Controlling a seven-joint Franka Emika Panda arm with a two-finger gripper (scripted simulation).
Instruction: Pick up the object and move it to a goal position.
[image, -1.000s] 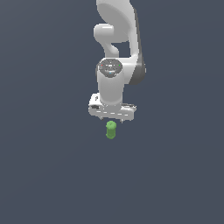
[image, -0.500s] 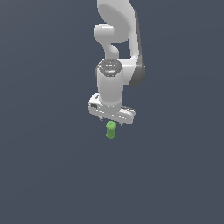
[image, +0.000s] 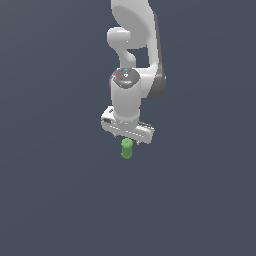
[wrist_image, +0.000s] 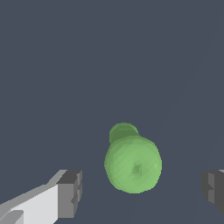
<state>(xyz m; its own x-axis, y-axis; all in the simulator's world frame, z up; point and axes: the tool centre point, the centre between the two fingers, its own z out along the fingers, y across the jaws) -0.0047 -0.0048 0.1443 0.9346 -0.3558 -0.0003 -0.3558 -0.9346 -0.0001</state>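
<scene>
**A:** Where does the green cylinder (image: 127, 148) sit right now?

**B:** Directly under the white gripper (image: 127, 140), upright on the dark floor. In the exterior view its top just meets the lower edge of the gripper body. In the wrist view the green cylinder (wrist_image: 132, 162) lies between the two fingertips (wrist_image: 70, 194), with the narrower section at one end.

**A:** Are the jaws on it?

**B:** No. They stand wide, with clear dark floor showing on each side of the cylinder in the wrist view. Neither pad touches it. It sits nearer one finger than the other, though both have room.

**A:** What has changed over the last second?

**B:** Very little in position. The cylinder is in the same spot as a second ago, so nothing has knocked it. The arm has turned slightly about its wrist, and the gripper bar now looks a touch more tilted in the exterior view. Whether it has also dropped lower, I cannot tell.

**A:** So what does that mean for the task?

**B:** I judge this as the end of the approach: the gripper is lined up over the object and the grasp is not yet made. The lift and the move to the goal remain. No goal marker shows in either view.
</scene>
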